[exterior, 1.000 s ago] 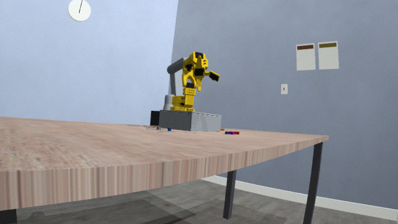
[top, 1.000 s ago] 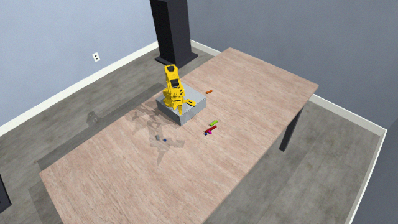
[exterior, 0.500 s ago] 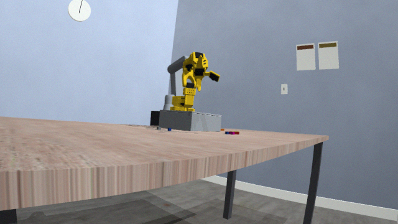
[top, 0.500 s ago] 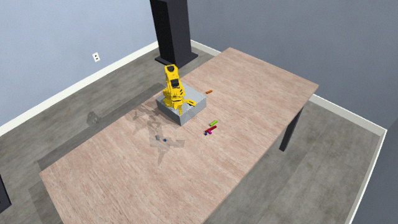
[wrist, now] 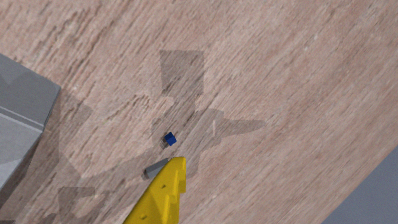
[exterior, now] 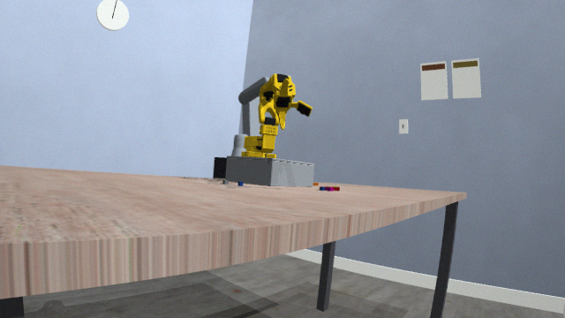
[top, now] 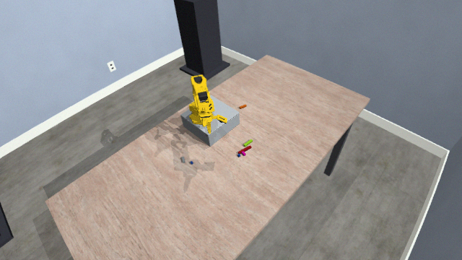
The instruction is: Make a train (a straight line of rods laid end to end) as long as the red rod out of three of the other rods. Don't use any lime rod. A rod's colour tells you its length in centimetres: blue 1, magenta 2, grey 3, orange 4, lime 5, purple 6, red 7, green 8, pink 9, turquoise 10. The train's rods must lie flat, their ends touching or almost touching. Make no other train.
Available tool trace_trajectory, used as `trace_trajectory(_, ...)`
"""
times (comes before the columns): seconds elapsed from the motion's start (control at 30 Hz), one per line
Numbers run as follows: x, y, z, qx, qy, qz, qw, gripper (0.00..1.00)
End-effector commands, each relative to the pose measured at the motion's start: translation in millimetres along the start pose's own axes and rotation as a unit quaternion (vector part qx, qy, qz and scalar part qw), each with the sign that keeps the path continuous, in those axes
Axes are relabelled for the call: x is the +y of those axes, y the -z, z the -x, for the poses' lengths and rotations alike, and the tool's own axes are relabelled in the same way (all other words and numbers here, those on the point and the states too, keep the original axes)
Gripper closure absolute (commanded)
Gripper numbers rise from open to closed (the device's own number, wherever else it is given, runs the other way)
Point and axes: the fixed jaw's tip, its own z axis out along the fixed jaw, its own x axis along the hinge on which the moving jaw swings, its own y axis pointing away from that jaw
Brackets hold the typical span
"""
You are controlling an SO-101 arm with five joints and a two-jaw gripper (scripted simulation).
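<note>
The red rod lies on the table to the right of the arm's base, with a magenta rod and a blue rod close beside its near end. These show as a small cluster in the exterior view. A lime rod lies just behind the red one. An orange rod lies further back. A grey rod and a second blue rod lie to the left in front of the base. My gripper is open and empty, raised over the base; one yellow finger shows in the wrist view.
The grey base block carries the arm. A dark pillar stands on the floor behind the table. The table's right edge shows in the wrist view.
</note>
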Motion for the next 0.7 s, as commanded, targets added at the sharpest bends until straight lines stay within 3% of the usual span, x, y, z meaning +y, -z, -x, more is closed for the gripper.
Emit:
trace_trajectory(0.0,0.2,0.1,-0.1,-0.002,0.009,-0.006,1.000,0.00)
trace_trajectory(0.67,8.2,-3.7,-2.1,0.004,0.027,0.025,0.999,0.00)
